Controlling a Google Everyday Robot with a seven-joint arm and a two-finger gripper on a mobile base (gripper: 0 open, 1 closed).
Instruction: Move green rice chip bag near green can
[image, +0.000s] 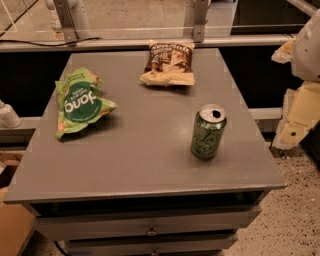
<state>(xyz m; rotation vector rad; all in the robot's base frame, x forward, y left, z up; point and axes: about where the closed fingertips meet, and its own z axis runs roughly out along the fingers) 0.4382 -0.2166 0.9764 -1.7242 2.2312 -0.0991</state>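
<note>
The green rice chip bag (80, 102) lies crinkled on the left side of the grey table (145, 150), its dark green round logo facing up. The green can (208, 131) stands upright on the right side of the table, its silver top opened. Bag and can are far apart, with bare tabletop between them. My gripper (296, 117) shows as pale cream parts at the right edge of the view. It is beyond the table's right side, to the right of the can, and it touches nothing on the table.
A brown-and-tan chip bag (167, 63) lies at the back middle of the table. A railing with metal posts (197, 22) runs behind the table. Drawers (150, 225) sit under the tabletop. A speckled floor (295, 220) is at the right.
</note>
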